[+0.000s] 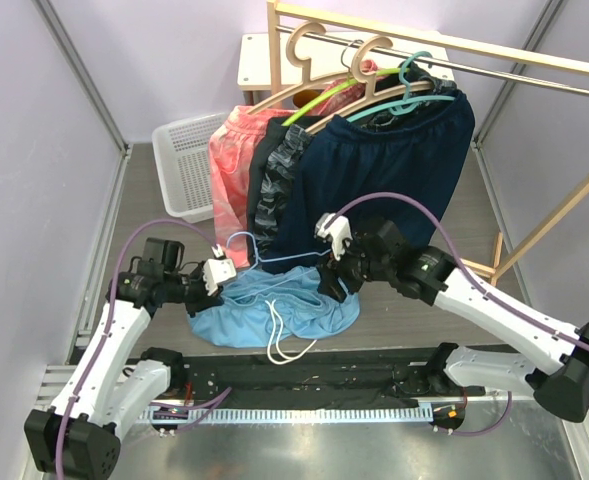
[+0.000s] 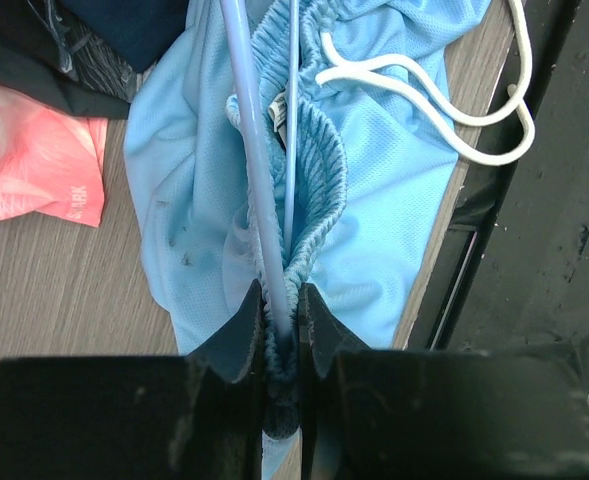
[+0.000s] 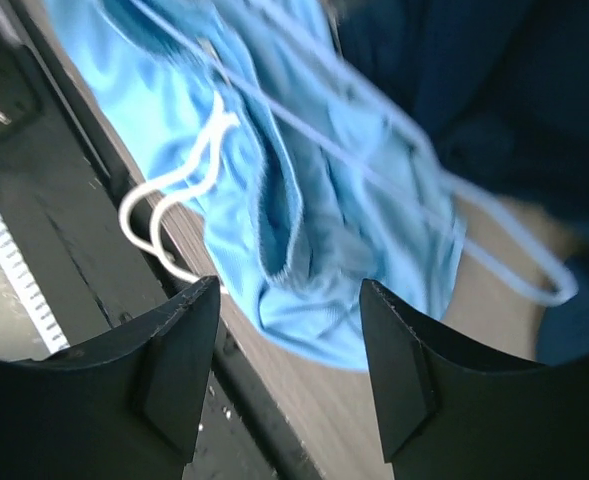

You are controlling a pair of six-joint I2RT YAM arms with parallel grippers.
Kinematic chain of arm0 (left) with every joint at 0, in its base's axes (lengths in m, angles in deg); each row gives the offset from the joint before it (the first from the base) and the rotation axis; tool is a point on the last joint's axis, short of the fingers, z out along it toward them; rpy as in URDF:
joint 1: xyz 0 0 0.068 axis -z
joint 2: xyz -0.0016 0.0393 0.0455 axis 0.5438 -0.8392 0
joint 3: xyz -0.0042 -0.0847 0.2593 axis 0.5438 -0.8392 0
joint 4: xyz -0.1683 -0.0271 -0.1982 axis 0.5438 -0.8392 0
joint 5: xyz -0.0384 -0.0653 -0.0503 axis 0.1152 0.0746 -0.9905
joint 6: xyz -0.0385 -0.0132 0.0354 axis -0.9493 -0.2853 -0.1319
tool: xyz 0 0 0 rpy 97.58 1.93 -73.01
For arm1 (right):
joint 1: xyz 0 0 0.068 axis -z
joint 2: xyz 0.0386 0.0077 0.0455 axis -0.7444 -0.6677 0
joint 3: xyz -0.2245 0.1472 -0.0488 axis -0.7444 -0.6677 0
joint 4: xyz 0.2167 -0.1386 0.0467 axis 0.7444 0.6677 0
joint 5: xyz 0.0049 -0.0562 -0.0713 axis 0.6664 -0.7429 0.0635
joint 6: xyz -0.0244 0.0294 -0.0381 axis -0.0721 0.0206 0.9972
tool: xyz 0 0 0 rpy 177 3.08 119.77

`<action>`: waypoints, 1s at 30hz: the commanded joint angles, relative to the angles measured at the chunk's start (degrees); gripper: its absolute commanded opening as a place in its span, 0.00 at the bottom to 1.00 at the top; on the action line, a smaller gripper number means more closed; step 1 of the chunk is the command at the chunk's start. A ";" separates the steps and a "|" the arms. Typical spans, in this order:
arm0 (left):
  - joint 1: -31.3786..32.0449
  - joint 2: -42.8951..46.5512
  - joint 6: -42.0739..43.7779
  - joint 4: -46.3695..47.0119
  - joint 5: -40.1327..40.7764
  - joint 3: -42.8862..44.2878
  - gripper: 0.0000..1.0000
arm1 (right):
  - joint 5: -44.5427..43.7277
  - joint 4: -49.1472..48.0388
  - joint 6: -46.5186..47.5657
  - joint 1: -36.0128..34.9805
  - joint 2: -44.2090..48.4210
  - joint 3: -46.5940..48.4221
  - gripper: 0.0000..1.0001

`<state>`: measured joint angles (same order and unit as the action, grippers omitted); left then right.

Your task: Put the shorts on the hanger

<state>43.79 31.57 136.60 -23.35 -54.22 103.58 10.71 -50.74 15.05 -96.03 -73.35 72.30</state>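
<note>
Top view first: the shorts (image 1: 274, 315) are bunched on the desk (image 1: 414, 320) near the front edge, at about 7 o'clock from the navy shorts (image 1: 394, 170) hanging on the rack. The white drawstring (image 1: 279, 340) trails toward 6 o'clock over the black rail. The thin hanger (image 1: 292, 261) runs across the top edge of the shorts. The left arm (image 1: 124, 310) reaches in from 9 o'clock and the right arm (image 1: 474, 290) from 3 o'clock, both ending right at the fabric.

Left wrist cam: the left fingers (image 2: 236, 335) are pressed together, pinching the hanger wire (image 2: 252, 160) plus a fold of the elastic waistband. The wire heads off toward 12 o'clock over the shorts (image 2: 384, 200), and a coral-pink bit of cloth (image 2: 34, 160) sits at 9 o'clock.

Right wrist cam: the right fingers (image 3: 179, 370) are spread wide with nothing between them, hanging above the shorts (image 3: 304, 230). The hanger wire (image 3: 374, 180) crosses the fabric diagonally, and the drawstring (image 3: 159, 215) loops at about 9 o'clock.
</note>
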 commanded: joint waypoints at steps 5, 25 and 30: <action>-0.22 1.38 0.08 3.31 -1.14 0.95 0.00 | -4.20 -8.97 -11.02 -0.68 -2.07 -10.03 0.64; -0.22 1.83 -1.94 3.93 -0.78 1.65 0.00 | -10.35 -19.79 -8.76 -7.17 -11.13 -13.74 0.48; -0.22 1.12 -2.11 4.19 -1.22 1.74 0.00 | -15.54 -21.11 -4.88 -11.05 -11.48 -15.85 0.49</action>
<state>43.79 32.44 135.51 -22.30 -53.61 103.58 -0.35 -68.49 5.94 -105.51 -84.76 57.70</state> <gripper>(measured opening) 0.099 0.484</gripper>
